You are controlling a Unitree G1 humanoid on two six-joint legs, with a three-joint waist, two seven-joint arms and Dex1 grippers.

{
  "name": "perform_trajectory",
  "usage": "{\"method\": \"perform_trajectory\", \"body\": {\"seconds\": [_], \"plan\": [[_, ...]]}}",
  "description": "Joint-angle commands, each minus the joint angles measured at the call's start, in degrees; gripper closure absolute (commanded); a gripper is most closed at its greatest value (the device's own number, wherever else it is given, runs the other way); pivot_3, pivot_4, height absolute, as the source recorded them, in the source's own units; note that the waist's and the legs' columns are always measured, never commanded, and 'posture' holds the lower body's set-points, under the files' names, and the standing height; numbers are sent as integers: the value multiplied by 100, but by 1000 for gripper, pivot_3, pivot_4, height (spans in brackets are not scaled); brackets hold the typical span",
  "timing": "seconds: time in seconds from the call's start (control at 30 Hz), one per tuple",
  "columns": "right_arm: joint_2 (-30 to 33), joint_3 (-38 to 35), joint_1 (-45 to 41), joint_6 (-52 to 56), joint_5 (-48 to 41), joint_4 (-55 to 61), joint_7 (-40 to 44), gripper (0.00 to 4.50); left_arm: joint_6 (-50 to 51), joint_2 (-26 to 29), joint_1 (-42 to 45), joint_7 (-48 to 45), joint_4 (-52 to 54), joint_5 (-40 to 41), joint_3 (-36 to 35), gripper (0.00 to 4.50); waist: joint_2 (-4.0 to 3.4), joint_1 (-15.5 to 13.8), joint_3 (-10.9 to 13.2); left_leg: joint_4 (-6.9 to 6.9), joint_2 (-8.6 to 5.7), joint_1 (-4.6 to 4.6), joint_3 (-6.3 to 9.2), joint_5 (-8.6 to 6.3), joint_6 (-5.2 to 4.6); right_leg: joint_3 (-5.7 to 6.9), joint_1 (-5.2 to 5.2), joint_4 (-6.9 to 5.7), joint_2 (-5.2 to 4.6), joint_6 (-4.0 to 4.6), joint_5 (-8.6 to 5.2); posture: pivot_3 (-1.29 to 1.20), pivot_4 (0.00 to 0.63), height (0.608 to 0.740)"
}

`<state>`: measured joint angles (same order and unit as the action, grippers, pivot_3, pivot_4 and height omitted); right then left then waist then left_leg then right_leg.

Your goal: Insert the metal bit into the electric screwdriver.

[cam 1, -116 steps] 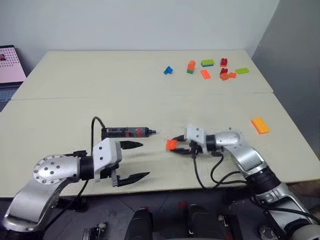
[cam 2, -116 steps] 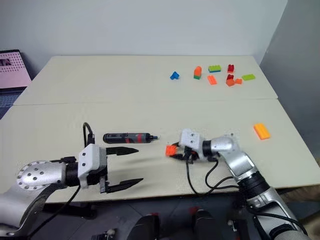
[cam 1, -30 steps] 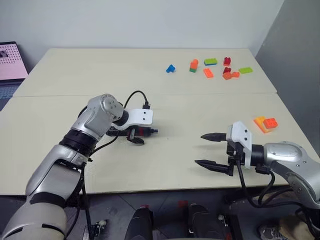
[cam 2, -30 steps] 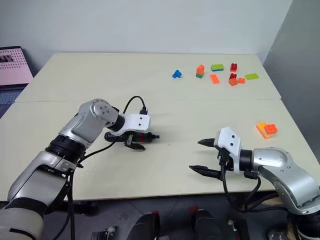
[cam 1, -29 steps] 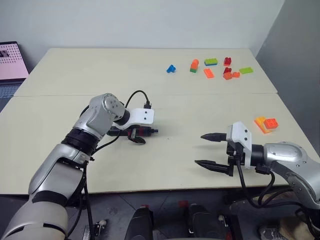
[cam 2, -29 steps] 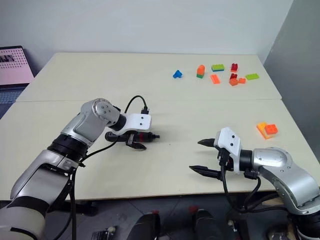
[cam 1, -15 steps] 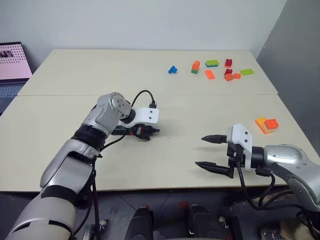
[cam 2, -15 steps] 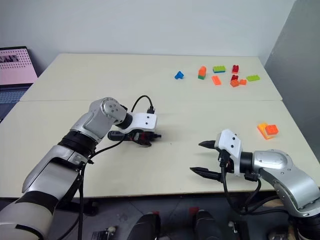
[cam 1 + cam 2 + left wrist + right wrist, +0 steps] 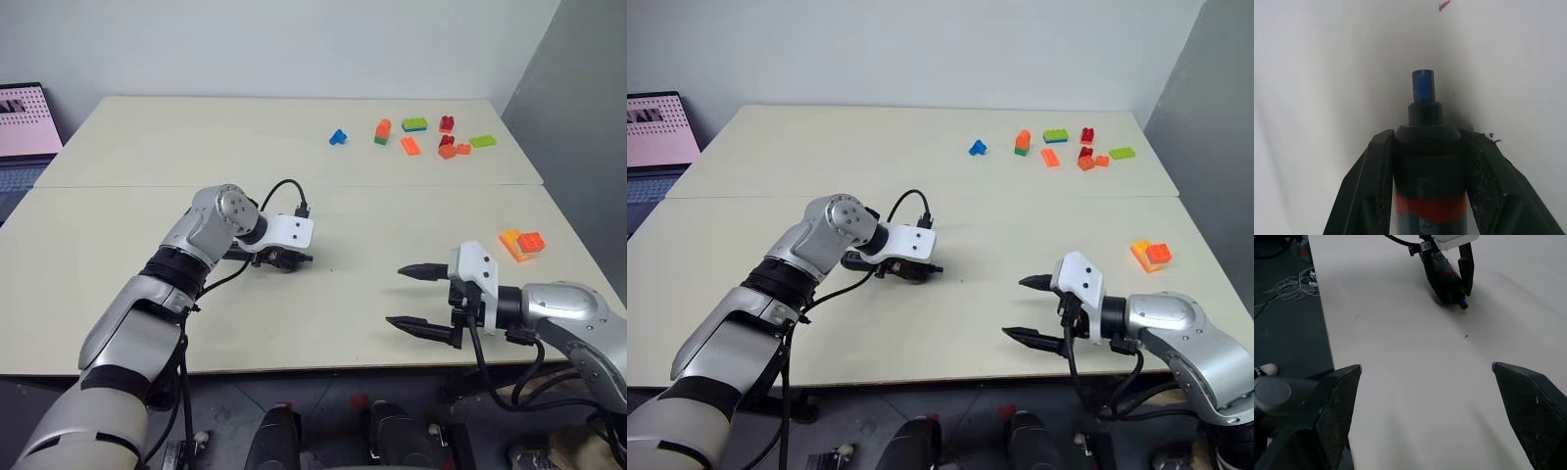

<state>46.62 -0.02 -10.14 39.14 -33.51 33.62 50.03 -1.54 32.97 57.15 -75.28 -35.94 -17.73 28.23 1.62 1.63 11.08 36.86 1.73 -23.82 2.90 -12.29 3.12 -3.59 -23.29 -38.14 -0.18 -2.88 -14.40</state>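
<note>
Screwdriver: the electric screwdriver (image 9: pixel 1429 166) lies flat on the near half of the table (image 9: pixel 294 323), left of centre, nose toward the right.
Look: slim dark cylinder, red band round the body, stepped narrow black nose with a blue glint at the very end.
Left gripper: the left gripper (image 9: pixel 906 270) is clamped on the screwdriver, one black finger pressed to each side of the barrel just ahead of the red band.
Left arm: reaches forward with the elbow bent, wrist pitched down onto the tool, black cable looping over the white wrist block.
Right gripper: the right gripper (image 9: pixel 409 296) has its jaws spread wide with nothing between them, pointed black fingers aimed left, hovering at the near edge.
Table: smooth pale cream top, a seam across the middle.
Bricks: coloured toy bricks (image 9: pixel 416 135) scattered at the far right; an orange pair (image 9: pixel 520 242) near the right edge.
</note>
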Motion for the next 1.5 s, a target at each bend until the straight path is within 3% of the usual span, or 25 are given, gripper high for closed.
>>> {"method": "perform_trajectory", "body": {"seconds": [0.03, 0.23, 0.43, 0.63, 0.87, 1.1, 1.5], "plan": [[139, -415, -180, 76, -278, 167, 38, 0, 773, -684, 352, 531, 640, 1076, -1078, 2849, 0, -33, 2, 1, 0, -3, 1, 0, 0, 1, 0, 2, 0, -1, 0, 0, 150, 740], [198, -810, -486, 297, -665, 110, -78, 0, 2091, -1820, 409, 1994, 1676, 2175, -2343, 2849, 6, -65, 5, 8, -6, -21, 5, -1, -1, 3, -5, 14, -6, -14, 7, 0, 150, 740], [3, -778, -956, 345, -770, 4, -315, 0, 1383, -2537, -504, 3340, 2334, 2302, -2628, 2850, -10, 83, -4, -2, -4, 6, -4, -1, -2, -17, -4, 0, 1, -13, 7, 0, 150, 740], [-247, -761, -1354, 430, -1018, 41, -464, 0, 1016, -2960, -1423, 4038, 2873, 2535, -2717, 2850, -9, 37, -4, 7, -5, 7, -5, 0, -2, -17, -2, -9, 2, -16, 10, 0, 150, 740], [-187, -751, -1498, 481, -1179, 36, -360, 0, 700, -3013, -2205, 4555, 3199, 2509, -2652, 2850, -9, -1, -4, 5, -6, 0, -7, -1, -2, -16, 1, 9, -1, -16, 11, 0, 150, 740], [-76, -727, -1490, 487, -1159, 13, -264, 0, 779, -2759, -3257, 4670, 3681, 2495, -2590, 2850, -13, 10, -7, 5, -5, 7, -7, 0, -2, -16, 4, 5, -1, -16, 11, 0, 150, 740], [156, -640, -1463, 431, -1002, -176, -29, 0, 1187, -2258, -4163, 4871, 4622, 2667, -2812, 2855, -26, 22, -22, 3, -4, 20, -10, -1, -2, -18, 11, 4, 0, -14, 11, 0, 150, 740]]}}
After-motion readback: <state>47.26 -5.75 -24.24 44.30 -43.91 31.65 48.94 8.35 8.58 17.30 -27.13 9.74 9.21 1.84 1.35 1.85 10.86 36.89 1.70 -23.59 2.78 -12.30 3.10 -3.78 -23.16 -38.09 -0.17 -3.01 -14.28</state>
